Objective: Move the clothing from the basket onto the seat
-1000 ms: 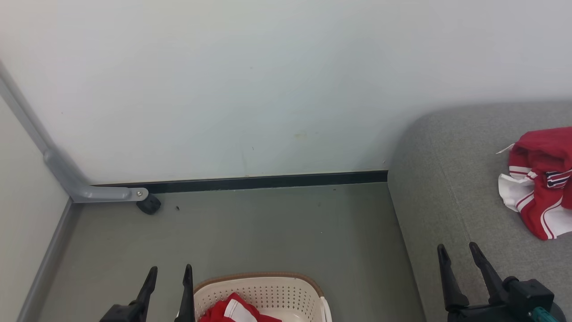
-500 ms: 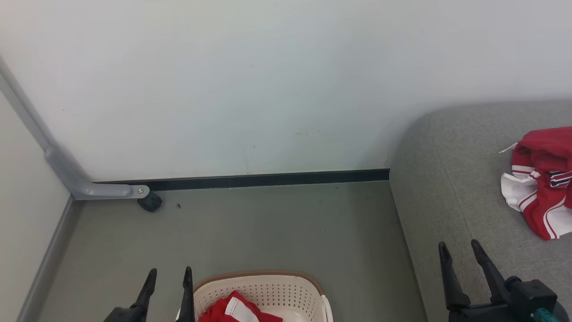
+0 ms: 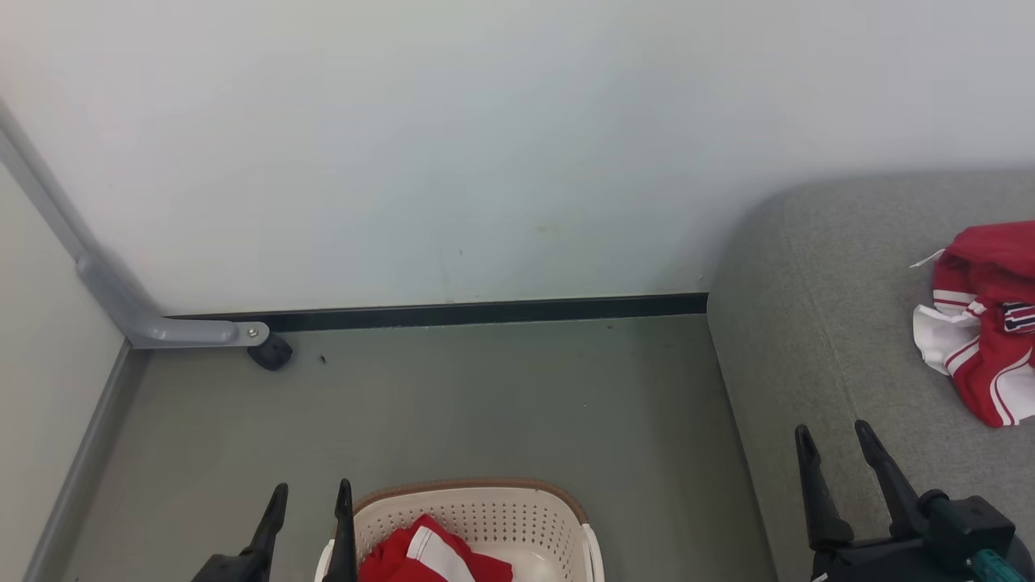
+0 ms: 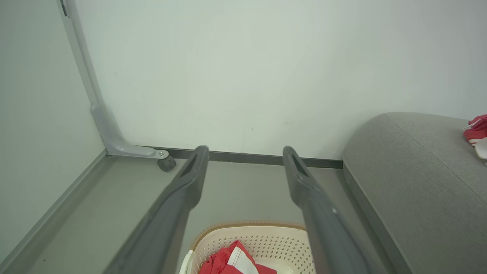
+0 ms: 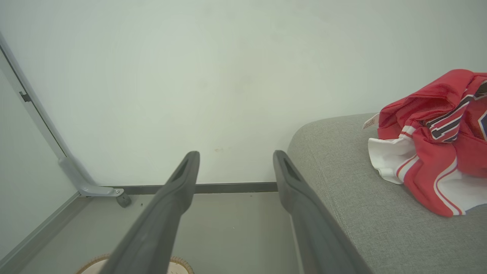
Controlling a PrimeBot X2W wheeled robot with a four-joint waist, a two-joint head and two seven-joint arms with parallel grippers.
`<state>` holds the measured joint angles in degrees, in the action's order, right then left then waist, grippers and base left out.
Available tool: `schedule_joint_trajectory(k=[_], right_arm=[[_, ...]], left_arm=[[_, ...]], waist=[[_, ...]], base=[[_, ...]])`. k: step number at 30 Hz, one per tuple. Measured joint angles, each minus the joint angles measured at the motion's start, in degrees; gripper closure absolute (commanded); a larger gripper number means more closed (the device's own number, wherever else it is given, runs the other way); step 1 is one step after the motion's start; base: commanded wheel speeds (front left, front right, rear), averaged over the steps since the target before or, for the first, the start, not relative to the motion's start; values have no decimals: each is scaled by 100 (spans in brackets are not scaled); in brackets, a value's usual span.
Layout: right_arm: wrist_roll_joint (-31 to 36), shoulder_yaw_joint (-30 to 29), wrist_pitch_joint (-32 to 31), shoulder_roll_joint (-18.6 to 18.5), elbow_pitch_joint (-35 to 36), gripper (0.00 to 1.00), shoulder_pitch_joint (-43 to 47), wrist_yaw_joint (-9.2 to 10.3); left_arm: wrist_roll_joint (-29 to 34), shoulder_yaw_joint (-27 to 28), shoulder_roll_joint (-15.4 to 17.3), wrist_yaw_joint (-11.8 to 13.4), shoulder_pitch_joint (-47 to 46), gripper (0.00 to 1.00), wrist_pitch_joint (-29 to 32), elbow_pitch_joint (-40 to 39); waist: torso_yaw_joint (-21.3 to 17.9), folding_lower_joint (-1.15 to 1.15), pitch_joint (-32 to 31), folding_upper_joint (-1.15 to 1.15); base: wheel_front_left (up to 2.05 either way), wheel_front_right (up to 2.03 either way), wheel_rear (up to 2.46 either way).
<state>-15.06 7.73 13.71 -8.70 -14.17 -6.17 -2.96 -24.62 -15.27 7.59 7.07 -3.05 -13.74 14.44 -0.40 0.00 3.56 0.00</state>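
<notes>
Right wrist view: lettered clothing (image 5: 430,160) on seat (image 5: 342,220). Left wrist view: basket (image 4: 274,243).

Pale wall (image 3: 485,145), grey-green floor (image 3: 485,404)

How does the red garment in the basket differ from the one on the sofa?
The basket garment lies inside the basket; the sofa garment lies heaped on the sofa. The sofa garment shows dark markings; the basket garment shows none. Both are red with white stripes.
</notes>
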Motion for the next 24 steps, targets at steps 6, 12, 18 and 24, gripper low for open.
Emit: schedule_joint_trajectory(k=[6, 12, 18, 24], right_arm=[[48, 1, -59, -68, 297, 0, -19, 1], [101, 2, -134, -126, 638, 0, -135, 44], [116, -2, -209, -197, 985, 0, -463, 44], [140, 38, -298, -208, 1300, 0, -828, 43]], left_arm=[[-9, -45, -133, 0, -10, 0, 4, 38], [-15, -236, -245, 0, -169, 0, 109, 338], [4, -514, -334, -2, -555, 0, 282, 737], [53, -714, -412, -51, -1018, 0, 465, 1239]], waist=[[-13, 0, 215, 0], [-43, 0, 558, 0], [-89, 1, 1001, 0], [-166, 1, 1481, 1]], base=[[0, 0, 0], [0, 0, 0], [0, 0, 0], [0, 0, 0]])
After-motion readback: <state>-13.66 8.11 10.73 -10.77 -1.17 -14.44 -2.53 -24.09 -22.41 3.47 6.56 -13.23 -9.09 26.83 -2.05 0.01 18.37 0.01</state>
